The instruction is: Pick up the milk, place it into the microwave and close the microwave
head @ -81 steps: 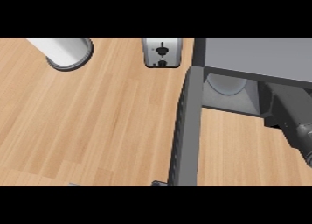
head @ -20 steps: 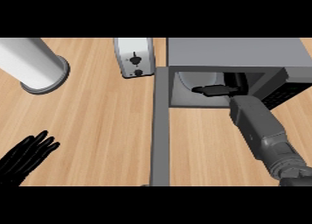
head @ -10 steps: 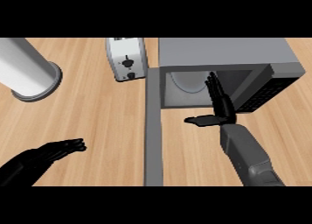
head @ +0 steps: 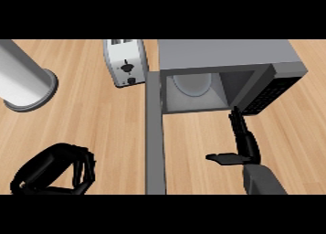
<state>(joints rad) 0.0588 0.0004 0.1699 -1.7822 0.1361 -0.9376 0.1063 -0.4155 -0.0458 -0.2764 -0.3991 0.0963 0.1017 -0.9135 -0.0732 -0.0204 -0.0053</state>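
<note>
Right robot hand now outside microwave

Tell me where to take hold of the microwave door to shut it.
Probably its free end near the view's lower edge, approached from the left: the door stands open edge-on, hinged at the microwave's left front corner. The left hand is nearest.

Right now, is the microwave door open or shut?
Open. The microwave shows its inside, and its door sticks out toward the robot.
</note>
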